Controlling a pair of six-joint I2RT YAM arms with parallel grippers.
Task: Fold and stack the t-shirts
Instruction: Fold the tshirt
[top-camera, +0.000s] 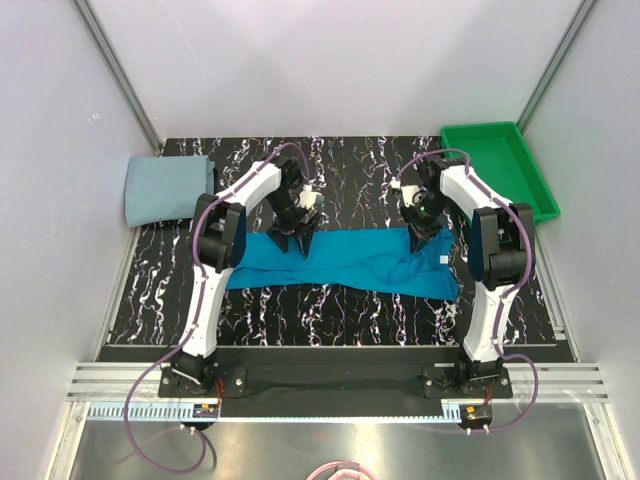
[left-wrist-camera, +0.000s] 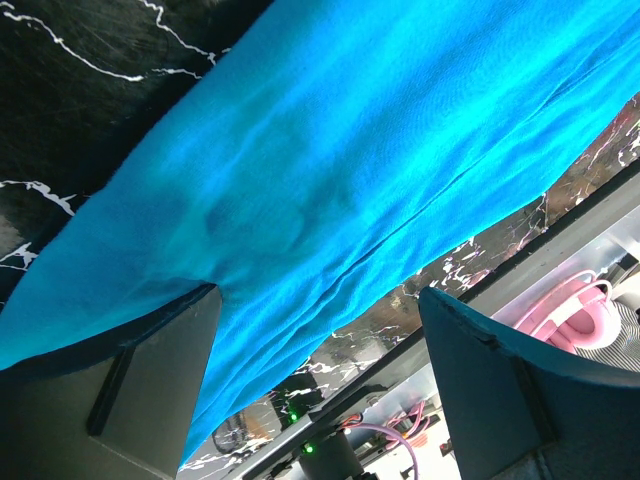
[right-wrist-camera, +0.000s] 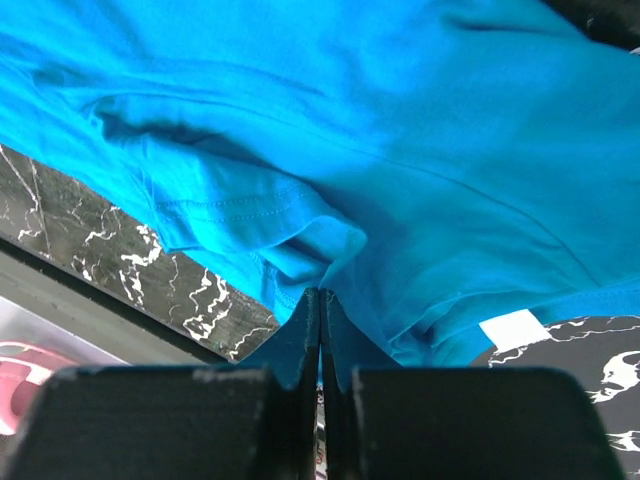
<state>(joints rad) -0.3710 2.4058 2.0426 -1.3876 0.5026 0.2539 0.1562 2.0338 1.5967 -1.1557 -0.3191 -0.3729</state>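
Jaws over teal t-shirt (top-camera: 340, 262) lying left-right.

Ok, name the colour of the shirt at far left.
The shirt is pale grey-blue; top external view.

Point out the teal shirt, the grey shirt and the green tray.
teal shirt (top-camera: 345, 260), top view, middle of the cloth.
grey shirt (top-camera: 165, 190), top view, centre of the fold.
green tray (top-camera: 498, 165), top view, bare floor.

Matt cloth t-shirt (top-camera: 350, 262) on glossy marbled table (top-camera: 330, 320).
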